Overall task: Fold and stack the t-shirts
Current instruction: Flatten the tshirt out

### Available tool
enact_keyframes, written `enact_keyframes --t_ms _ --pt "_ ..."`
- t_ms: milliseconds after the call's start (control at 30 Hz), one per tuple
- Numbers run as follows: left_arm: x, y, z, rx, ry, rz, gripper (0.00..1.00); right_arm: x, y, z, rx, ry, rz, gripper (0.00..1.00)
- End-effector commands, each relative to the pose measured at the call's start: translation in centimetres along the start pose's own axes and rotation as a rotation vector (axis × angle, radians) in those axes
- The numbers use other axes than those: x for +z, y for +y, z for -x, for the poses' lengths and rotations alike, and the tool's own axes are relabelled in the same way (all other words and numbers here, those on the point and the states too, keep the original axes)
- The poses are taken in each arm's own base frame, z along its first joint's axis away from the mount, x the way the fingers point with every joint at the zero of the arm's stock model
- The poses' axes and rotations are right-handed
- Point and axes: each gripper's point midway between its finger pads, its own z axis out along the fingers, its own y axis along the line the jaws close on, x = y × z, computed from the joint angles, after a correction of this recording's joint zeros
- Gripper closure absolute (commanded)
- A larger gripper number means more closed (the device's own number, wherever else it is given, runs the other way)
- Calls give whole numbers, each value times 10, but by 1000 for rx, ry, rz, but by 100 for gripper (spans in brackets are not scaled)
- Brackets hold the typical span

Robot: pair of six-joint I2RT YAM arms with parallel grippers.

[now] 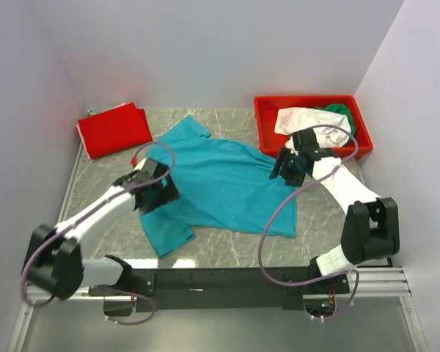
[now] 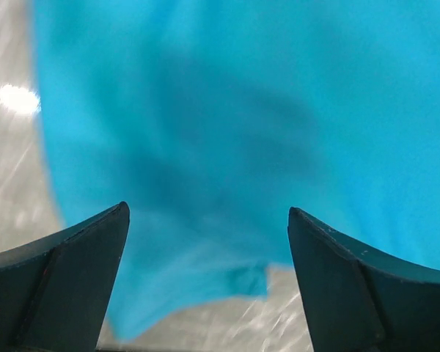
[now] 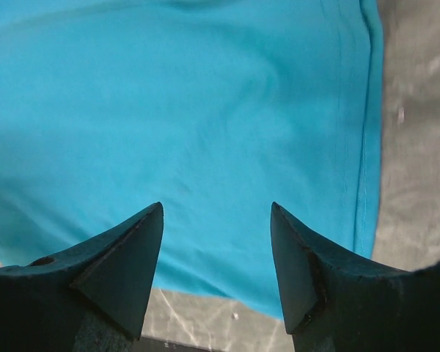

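Scene: a marble table [image 1: 231,251] seen from above, with two robot arms reaching in from the near edge.
Teal shirt [image 1: 224,183]: spread flat and unfolded in the middle of the table. Its sleeves point to the far and near left, and its hem is to the right.
Red shirt [image 1: 114,130]: folded at the far left corner, apart from the teal one.
White shirt [image 1: 297,119] and green shirt [image 1: 339,111]: bunched together in the red bin [image 1: 262,126] at the far right.
Left gripper [image 1: 154,191]: over the shoulder end of the teal shirt, between the sleeves. Its fingers are spread wide with nothing between them. Its wrist view is blurred, showing cloth with an edge just beyond the tips.
Right gripper [image 1: 287,167]: over the far right corner of the teal shirt, by the stitched hem. Its fingers are also spread and hold nothing.
Contact: neither gripper touches the cloth.
Stage: probably lining up the first fold. No fold has been made in the teal shirt.
Risk, thin pinch: closing too high could catch only the top layer, so the shirt would peel apart when lifted.
Risk, uneven lift: if one side grips and the other slips, the fold would come out skewed.
Risk, drag: pulling low across the table could bunch the near sleeve under the body.
Risk, bin: the right arm works beside the bin and could nudge it.
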Motion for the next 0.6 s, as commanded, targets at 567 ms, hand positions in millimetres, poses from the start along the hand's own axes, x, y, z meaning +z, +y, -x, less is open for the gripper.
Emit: enact_keyframes --t_ms 567 --pt "-50 74 -102 -149 61 130 33 -28 -8 -44 -43 -13 100 35"
